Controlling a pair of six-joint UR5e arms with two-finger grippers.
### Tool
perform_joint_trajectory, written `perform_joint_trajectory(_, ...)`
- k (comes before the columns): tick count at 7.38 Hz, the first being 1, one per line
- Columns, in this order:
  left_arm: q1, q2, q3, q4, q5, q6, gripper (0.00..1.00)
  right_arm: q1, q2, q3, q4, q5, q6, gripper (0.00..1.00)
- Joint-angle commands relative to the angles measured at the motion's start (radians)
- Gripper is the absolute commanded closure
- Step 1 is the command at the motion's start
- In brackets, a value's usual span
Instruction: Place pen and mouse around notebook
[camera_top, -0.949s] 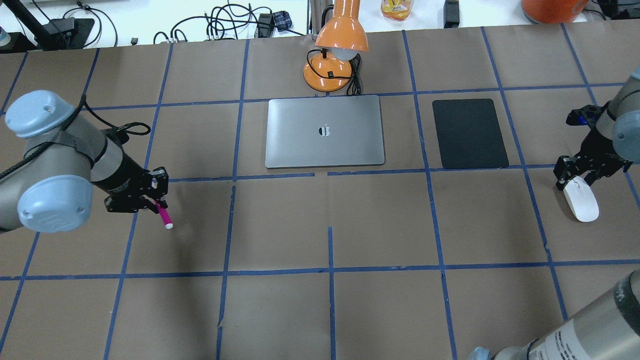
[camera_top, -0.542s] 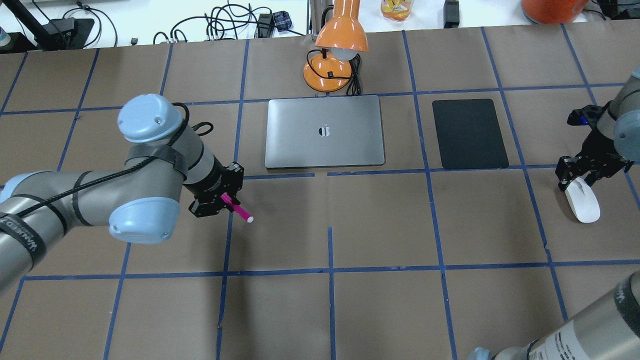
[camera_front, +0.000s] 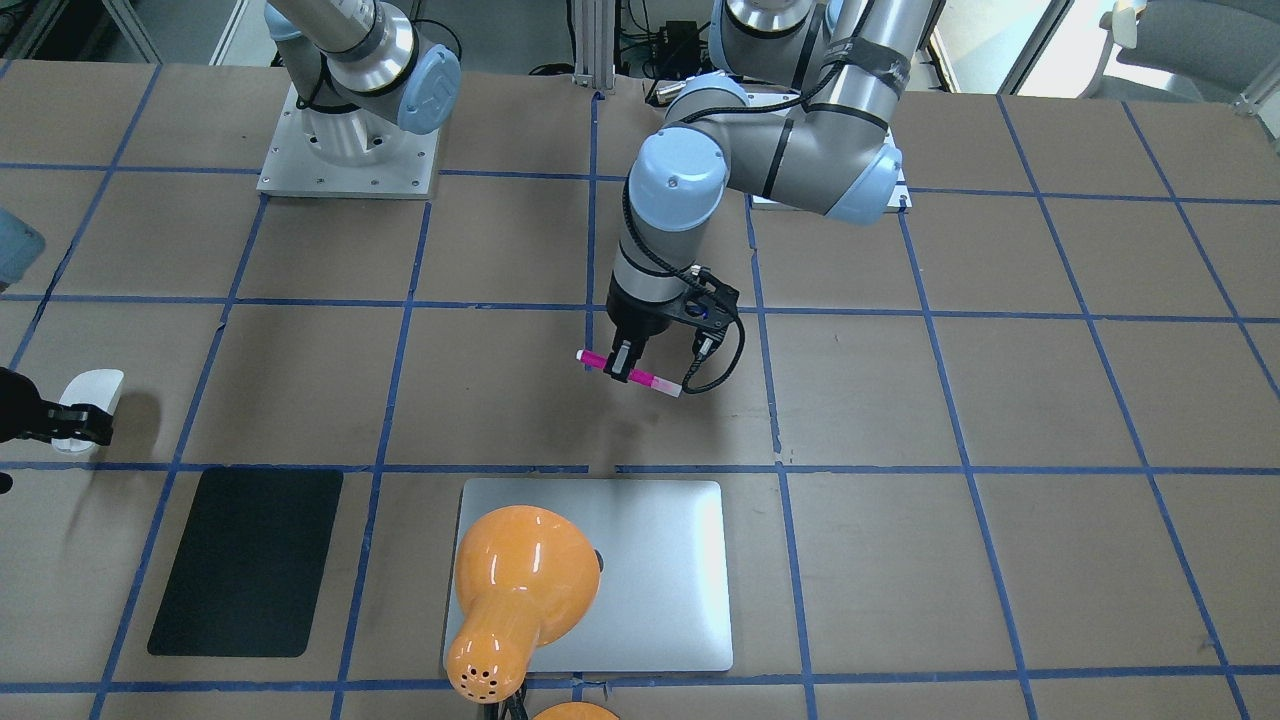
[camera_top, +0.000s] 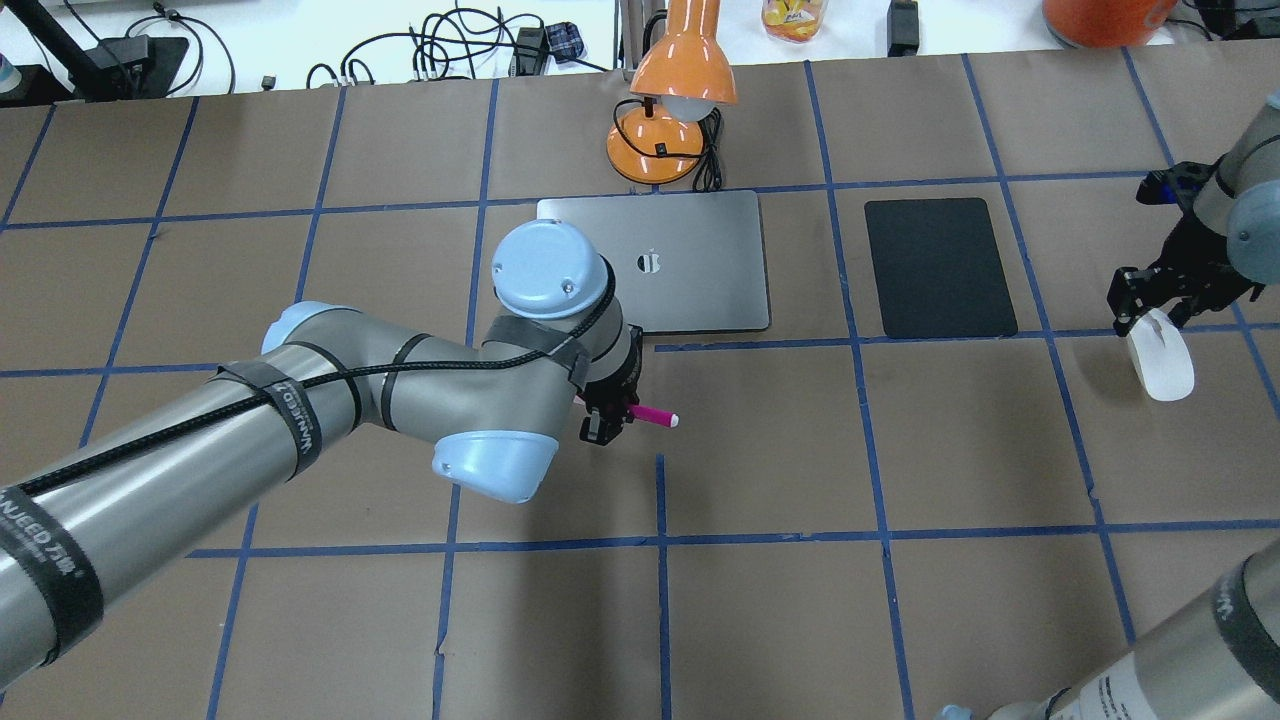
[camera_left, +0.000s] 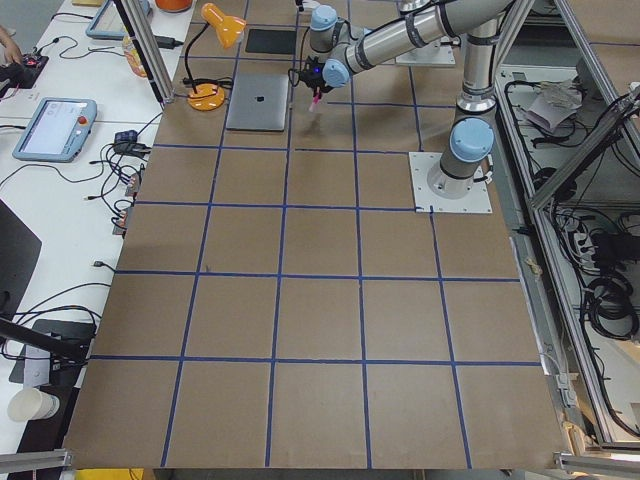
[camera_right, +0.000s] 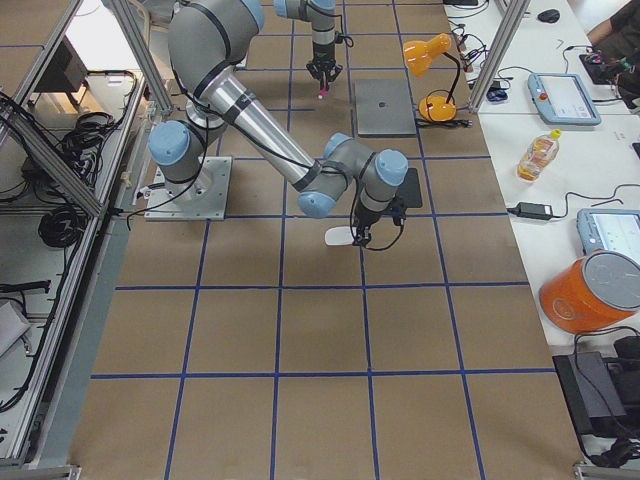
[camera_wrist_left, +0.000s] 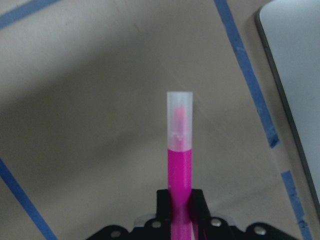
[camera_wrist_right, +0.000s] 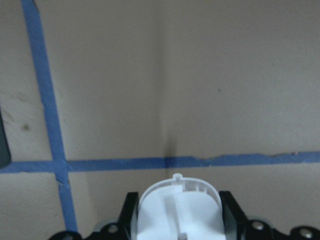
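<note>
The magenta pen (camera_top: 655, 415) hangs level over the table, with my left gripper (camera_top: 608, 420) shut on its barrel. Its pale cap (camera_wrist_left: 179, 117) points away from the fingers. It is on the robot's side of the silver notebook (camera_top: 700, 270), near the middle of that edge; the notebook's corner (camera_wrist_left: 295, 60) shows beside the pen. In the front-facing view the pen (camera_front: 640, 377) casts a shadow below itself. Far to the right, my right gripper (camera_top: 1148, 312) is shut on one end of the white mouse (camera_top: 1163, 367), also the mouse (camera_wrist_right: 177, 210) between the fingers.
A black mat (camera_top: 938, 266) lies between the notebook and the mouse. An orange desk lamp (camera_top: 670, 110) stands behind the notebook, its head (camera_front: 520, 575) leaning over the lid. Blue tape lines grid the brown table; cables and a bottle lie beyond the far edge.
My left arm has swung far to the right, carrying the pen from the table's left side to a spot before the notebook. The right gripper and mouse shifted slightly away from the robot.
</note>
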Motion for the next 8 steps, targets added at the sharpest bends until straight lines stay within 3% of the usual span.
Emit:
perform_joint_trajectory(1, -0.061, -0.063, 0.014, 0.007, 0.011, -0.085, 1.0, 0.107, 0.019, -0.079, 0.026, 0.06, 0.141, 0.46)
perform_joint_trajectory(3, -0.061, -0.085, 0.014, 0.011, 0.0, -0.097, 1.0, 0.209, 0.048, -0.159, 0.043, 0.122, 0.284, 0.43)
perform_joint_trajectory(4, -0.061, -0.085, 0.014, 0.012, 0.002, -0.096, 0.75, 0.256, 0.081, -0.222, 0.049, 0.141, 0.358, 0.43)
perform_joint_trajectory(5, -0.061, -0.085, 0.014, 0.025, 0.002, -0.099, 0.01, 0.28, 0.145, -0.284, 0.049, 0.179, 0.386, 0.43)
perform_joint_trajectory(7, -0.053, -0.066, 0.038, 0.05, 0.005, -0.067, 0.0, 0.297, 0.218, -0.342, 0.047, 0.176, 0.401, 0.43)
perform_joint_trajectory(8, -0.041, -0.045, 0.077, 0.026, 0.008, 0.048, 0.0, 0.297, 0.218, -0.336, 0.056, 0.173, 0.401, 0.43)
